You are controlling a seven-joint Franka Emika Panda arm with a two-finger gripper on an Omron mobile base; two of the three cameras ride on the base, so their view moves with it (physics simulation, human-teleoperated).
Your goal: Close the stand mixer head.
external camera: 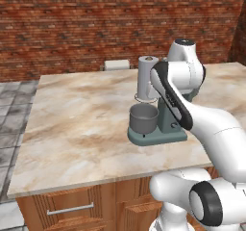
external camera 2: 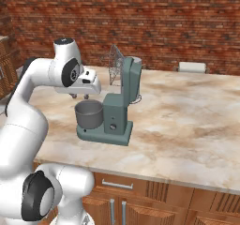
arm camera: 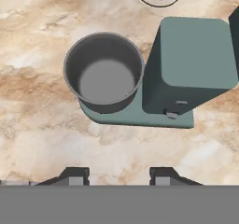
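Note:
The teal-green stand mixer head (external camera 2: pixel 131 78) is tilted up almost vertical on its column (external camera 2: pixel 115 115), and its wire whisk (external camera 2: pixel 114 64) sticks out to the left. The grey metal bowl (external camera 2: pixel 89 114) sits on the mixer base (external camera 2: pixel 106 135) in front of the column. My gripper (external camera 2: pixel 79 97) hangs open above the bowl, left of the raised head and not touching it. In the hand view the fingertips (arm camera: pixel 74 176) stand apart with nothing between them, and the bowl (arm camera: pixel 103 73) and column top (arm camera: pixel 193 52) lie below. In the left base view my arm hides the head, leaving the bowl (external camera: pixel 143 118) showing.
A tall pale grey cylinder roll (external camera: pixel 146 76) stands just behind the mixer on the marble counter (external camera: pixel 77 124). A small white object (external camera: pixel 117 64) sits at the counter's far edge. A brick wall (external camera 2: pixel 154 18) runs behind. Wooden drawers (external camera: pixel 72 208) are under the counter front.

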